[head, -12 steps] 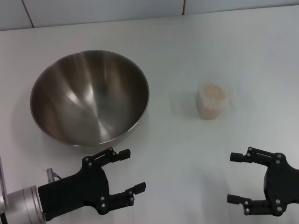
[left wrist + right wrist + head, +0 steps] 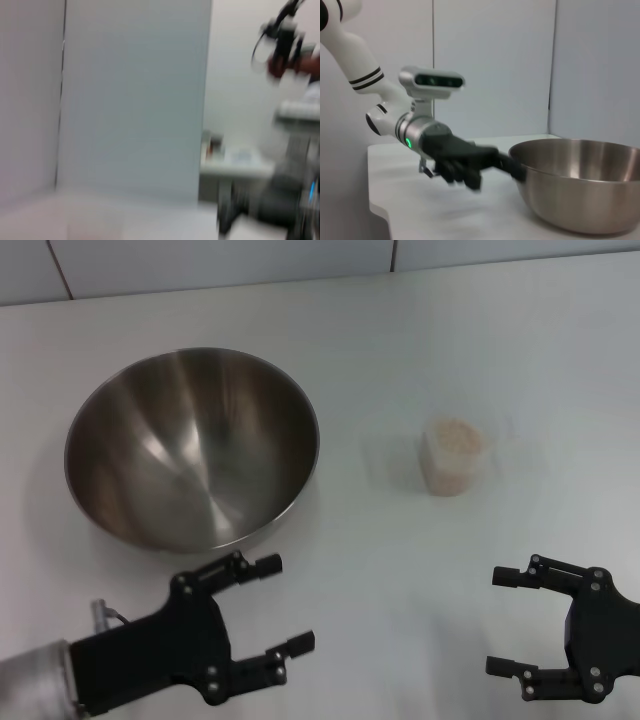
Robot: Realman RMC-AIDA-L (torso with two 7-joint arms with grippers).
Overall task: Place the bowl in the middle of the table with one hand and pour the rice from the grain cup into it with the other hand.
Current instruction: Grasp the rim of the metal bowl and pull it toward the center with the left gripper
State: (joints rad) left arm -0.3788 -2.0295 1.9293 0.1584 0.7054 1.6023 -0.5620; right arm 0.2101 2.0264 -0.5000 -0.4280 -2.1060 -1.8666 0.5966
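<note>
Near table edge, both grippers spread, nothing grasped.
Left gripper (image 2: 268,612) sits just short of the bowl (image 2: 192,448) rim, left of table (image 2: 400,570) centre; right gripper (image 2: 515,622) waits well apart from the grain cup (image 2: 452,457) of rice (image 2: 455,434). Risks: thin shiny rim slipping from the fingers; light cup tipping if nudged.

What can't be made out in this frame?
- Left wrist view: motion-blurred; no bowl shows, and the grain cup is only a blur at the bottom edge.
- Right wrist view: left gripper smeared; bowl cut off by the edge.
- Head view: right gripper body cut off by the corner; rice depth inside the cup unclear.
</note>
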